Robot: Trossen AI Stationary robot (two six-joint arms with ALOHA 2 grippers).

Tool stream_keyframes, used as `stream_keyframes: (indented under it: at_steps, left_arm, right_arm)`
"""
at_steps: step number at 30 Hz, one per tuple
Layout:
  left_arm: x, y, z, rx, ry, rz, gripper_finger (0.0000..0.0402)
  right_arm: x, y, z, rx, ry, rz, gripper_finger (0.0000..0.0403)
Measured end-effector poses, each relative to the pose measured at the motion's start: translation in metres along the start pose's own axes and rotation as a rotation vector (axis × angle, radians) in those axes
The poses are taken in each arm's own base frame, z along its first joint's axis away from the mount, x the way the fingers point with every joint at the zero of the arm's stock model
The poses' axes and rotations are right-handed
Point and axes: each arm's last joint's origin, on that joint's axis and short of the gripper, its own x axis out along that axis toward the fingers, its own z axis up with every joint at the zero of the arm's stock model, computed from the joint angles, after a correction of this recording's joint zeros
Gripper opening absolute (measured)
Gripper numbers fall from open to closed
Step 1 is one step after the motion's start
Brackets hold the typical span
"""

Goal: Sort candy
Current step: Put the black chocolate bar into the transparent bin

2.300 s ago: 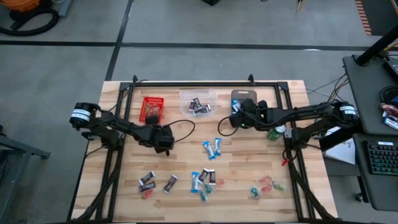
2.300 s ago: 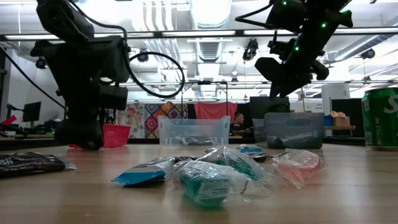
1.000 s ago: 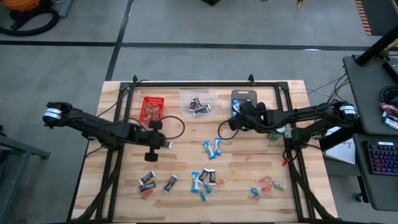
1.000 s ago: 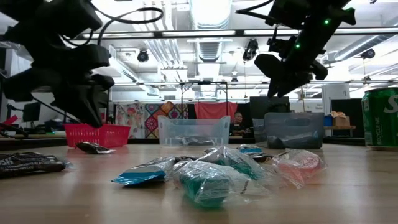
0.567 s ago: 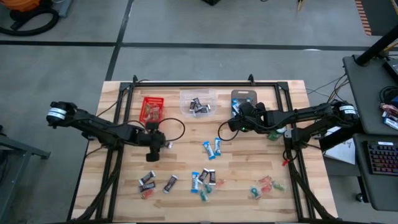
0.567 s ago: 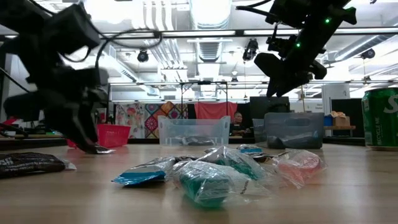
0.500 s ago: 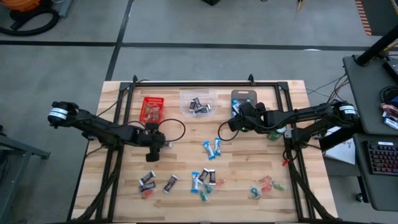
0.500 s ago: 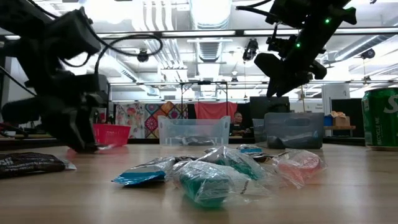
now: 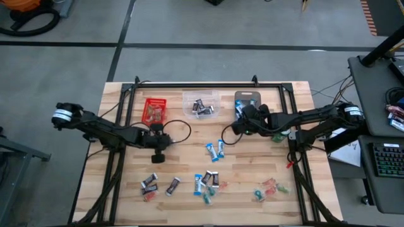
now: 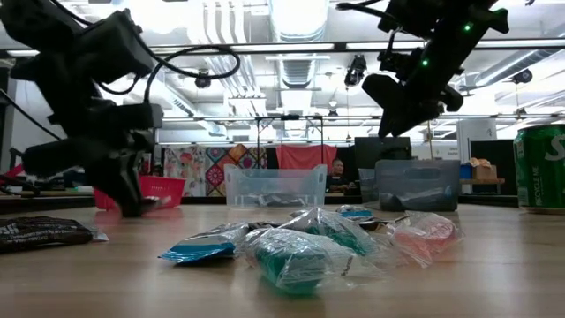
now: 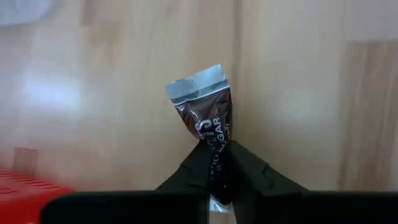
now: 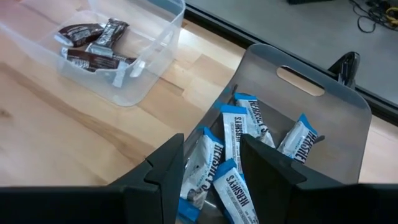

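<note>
Candy lies scattered over the near half of the wooden table (image 9: 252,161) — two blue-and-white bars (image 9: 214,151) near the centre, lying side by side with long axes running near-to-far; a mixed cluster (image 9: 206,183) nearer the front edge; three dark bars (image 9: 160,184) at the near left, all tilted; and small red and green sweets (image 9: 268,188) at the near right.

Left gripper (image 9: 157,156) sits just near of the red bin (image 9: 154,110), fingers together and clamped on one dark brown candy (image 11: 208,127). In the left wrist view that bar's long axis runs straight out from between the fingertips, its crimped silver end pointing away from the gripper, above bare wood. A corner of the red bin shows beside it.

Right gripper (image 12: 211,165) hangs over the grey bin (image 12: 348,124) at the far right, fingers apart, nothing between them. Blue-and-white bars (image 12: 239,134) lie in that bin, mostly lengthwise and overlapping. The clear bin (image 12: 149,46), between the red and grey ones, holds dark bars (image 12: 87,46) at mixed angles.

A green can (image 10: 540,168) stands upright at the table's right edge.
</note>
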Motion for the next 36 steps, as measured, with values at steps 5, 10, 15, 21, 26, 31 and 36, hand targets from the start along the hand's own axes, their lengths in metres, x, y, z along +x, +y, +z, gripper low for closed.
stream_keyframes:
  at_steps: [5,10,15,21,26,31,36]
  left_arm:
    - [-0.011,0.001,0.02,-0.004,-0.073,-0.014,0.0013]
    - [-0.027,0.005,0.053,0.009,-0.206,0.03,0.0004]
    - [-0.047,0.024,0.093,-0.009,-0.382,0.167,0.0004]
    - [-0.053,0.062,0.135,0.001,-0.452,0.31,0.0005]
    - [-0.028,0.098,0.157,-0.033,-0.371,0.394,0.0009]
    - [0.009,0.129,0.161,-0.051,-0.256,0.373,0.0035]
    - [0.033,0.139,0.159,-0.051,-0.194,0.302,0.0073]
  right_arm:
    - [-0.005,0.002,-0.001,-0.008,-0.007,0.022,0.0146]
    - [-0.01,0.006,-0.003,-0.018,-0.013,0.044,0.0146]
    - [-0.017,0.013,-0.002,-0.012,-0.036,0.088,0.0146]
    - [-0.031,0.022,0.0,-0.025,-0.057,0.145,0.0146]
    - [-0.042,0.029,-0.001,-0.031,-0.069,0.194,0.0146]
    - [-0.053,0.036,-0.003,-0.039,-0.082,0.243,0.0146]
    - [-0.062,0.042,-0.005,-0.014,-0.032,0.328,0.0146]
